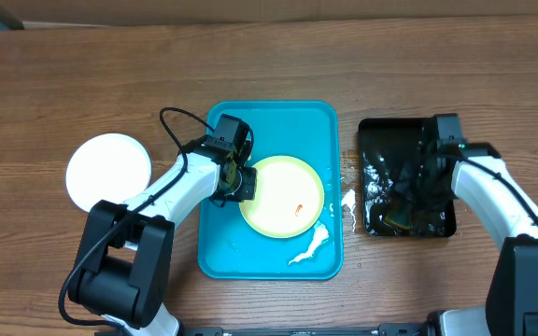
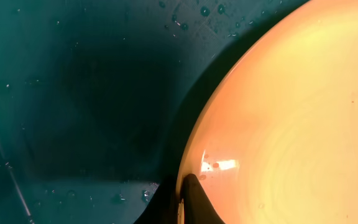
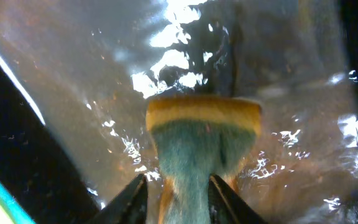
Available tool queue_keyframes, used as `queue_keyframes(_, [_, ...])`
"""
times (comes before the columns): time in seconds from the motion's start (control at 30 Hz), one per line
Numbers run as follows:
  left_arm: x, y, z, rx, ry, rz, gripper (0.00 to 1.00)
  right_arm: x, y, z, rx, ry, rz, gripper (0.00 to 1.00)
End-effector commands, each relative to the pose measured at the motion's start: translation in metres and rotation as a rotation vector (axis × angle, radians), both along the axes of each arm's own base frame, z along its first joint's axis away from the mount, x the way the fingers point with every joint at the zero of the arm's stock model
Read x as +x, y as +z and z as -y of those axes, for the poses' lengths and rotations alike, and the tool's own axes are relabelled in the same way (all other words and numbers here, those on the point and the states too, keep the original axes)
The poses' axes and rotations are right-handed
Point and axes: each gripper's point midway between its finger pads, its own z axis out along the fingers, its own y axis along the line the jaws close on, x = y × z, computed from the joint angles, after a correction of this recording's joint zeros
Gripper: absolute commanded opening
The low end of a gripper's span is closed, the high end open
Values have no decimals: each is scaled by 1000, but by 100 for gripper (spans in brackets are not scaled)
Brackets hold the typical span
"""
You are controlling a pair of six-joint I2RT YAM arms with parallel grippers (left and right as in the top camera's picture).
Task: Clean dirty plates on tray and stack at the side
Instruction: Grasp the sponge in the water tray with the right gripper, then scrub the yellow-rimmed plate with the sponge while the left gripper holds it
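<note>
A pale green-rimmed plate (image 1: pixel 283 196) with a small orange smear lies on the turquoise tray (image 1: pixel 278 126). My left gripper (image 1: pixel 241 182) is shut on the plate's left rim. In the left wrist view the jaws (image 2: pixel 182 199) pinch the rim of the plate (image 2: pixel 291 124) over the tray floor (image 2: pixel 73 93). A white plate (image 1: pixel 108 173) lies on the table at the left; I cannot tell whether another lies under it. My right gripper (image 1: pixel 409 201) is partly open around a green-and-yellow sponge (image 3: pixel 201 143), fingers (image 3: pixel 179 199) on both its sides, down in the wet black tray (image 3: pixel 73 81).
The smaller black tray (image 1: pixel 372 131) with water stands right of the turquoise tray. White foam lies on the turquoise tray's front right (image 1: pixel 308 247) and on the table between the trays (image 1: pixel 347 201). A cable loops above my left wrist.
</note>
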Motion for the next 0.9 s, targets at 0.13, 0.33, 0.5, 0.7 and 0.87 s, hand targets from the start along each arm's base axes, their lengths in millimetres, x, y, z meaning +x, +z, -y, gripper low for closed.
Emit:
queue_keyframes(0.13, [-8, -6, 4, -26, 7, -40, 4, -14, -24, -3, 13, -20, 20, 23])
queue_keyframes(0.33, [-8, -6, 4, -26, 8, -41, 4, -11, -16, -3, 16, -11, 13, 4])
queue_keyframes(0.5, [-9, -6, 3, -25, 8, -42, 4, -1, 20, -8, 32, 67, 13, 4])
queue_keyframes(0.7, [-9, -6, 4, -31, 53, -50, 4, 8, 62, -24, 118, 85, 23, 4])
queue_keyframes(0.87, [-7, -6, 4, -35, 73, -48, 4, 11, 77, -70, 278, 240, 78, 4])
